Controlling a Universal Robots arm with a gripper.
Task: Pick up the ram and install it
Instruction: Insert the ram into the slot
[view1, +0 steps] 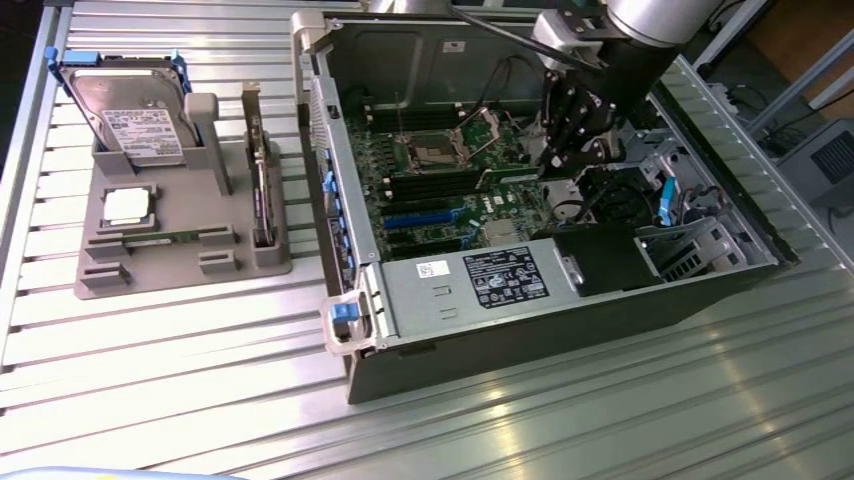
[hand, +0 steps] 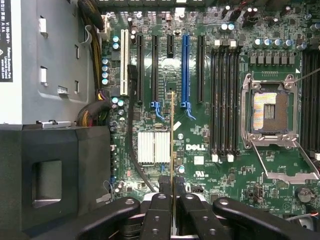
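The arm (view1: 661, 20) is a smooth silver-grey cylinder that ends in a light grey wrist block (view1: 567, 35). A thin black cable (view1: 501, 31) runs across to it. The gripper (view1: 574, 160) is matt black, built of linked bars. Its fingers (hand: 161, 215) are black, flat-faced links with round pivot screws (hand: 130, 201) and small bolt holes down their faces.

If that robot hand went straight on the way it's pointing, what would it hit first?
Probably the green motherboard, near its blue slot. The ram clamped in the hand would touch first. Depth is hard to judge.
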